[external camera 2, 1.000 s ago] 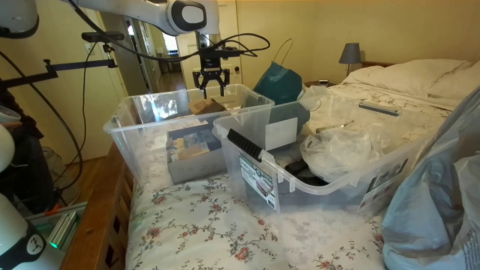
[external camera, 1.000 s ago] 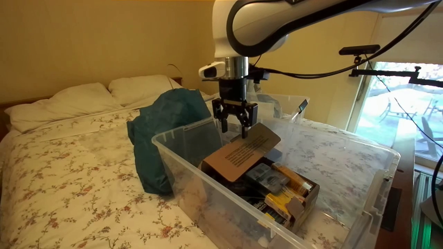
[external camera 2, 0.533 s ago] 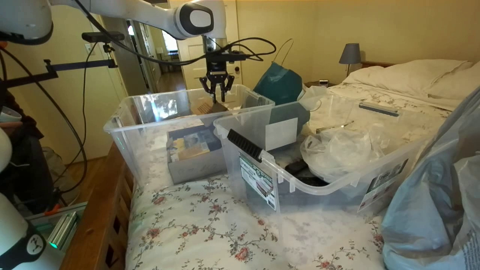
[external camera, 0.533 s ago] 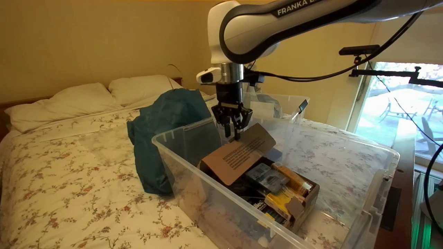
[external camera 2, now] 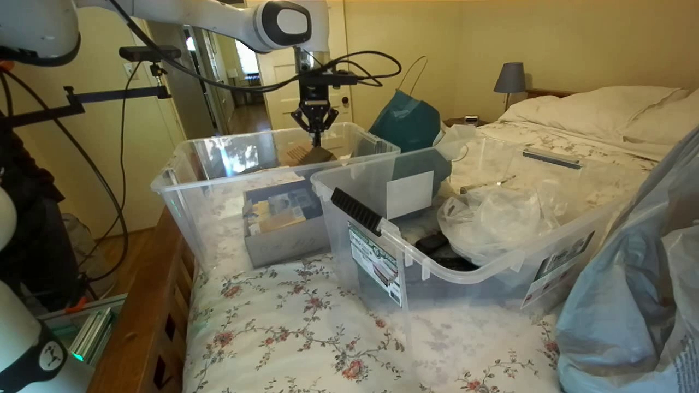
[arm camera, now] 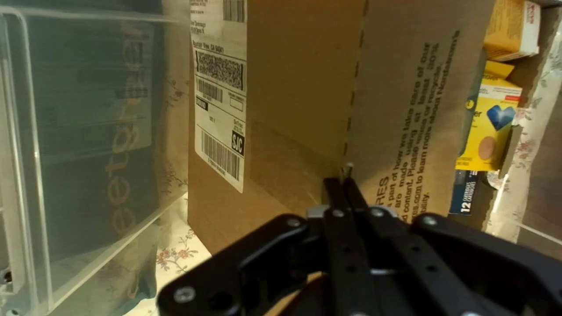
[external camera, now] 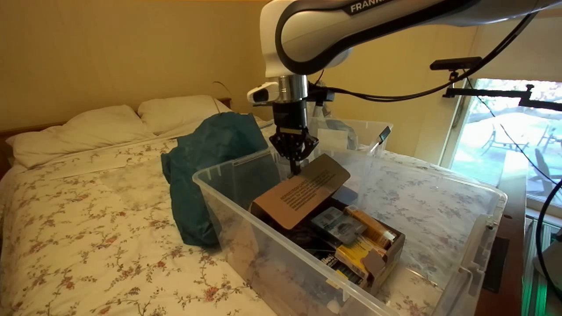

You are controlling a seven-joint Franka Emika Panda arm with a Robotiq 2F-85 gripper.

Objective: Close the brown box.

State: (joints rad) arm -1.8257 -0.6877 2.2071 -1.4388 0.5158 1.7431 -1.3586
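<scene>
Over in the clear tub [external camera: 476,250], the brown box [external camera: 388,266] isn't closed yet: its lid [external camera: 302,195] slants up right by the hand [arm camera: 341,181], which is pressed together, so folding the lid down seems left.

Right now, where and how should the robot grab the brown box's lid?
I'd pinch the printed flap of the lid at its free edge, top and underside, slanting down from above the contents. That flap is thin, folded at a crease, and juts over the opening of the brown box. The clear tub walls it in, so coming low looks hard. The shut gripper must open first.
</scene>
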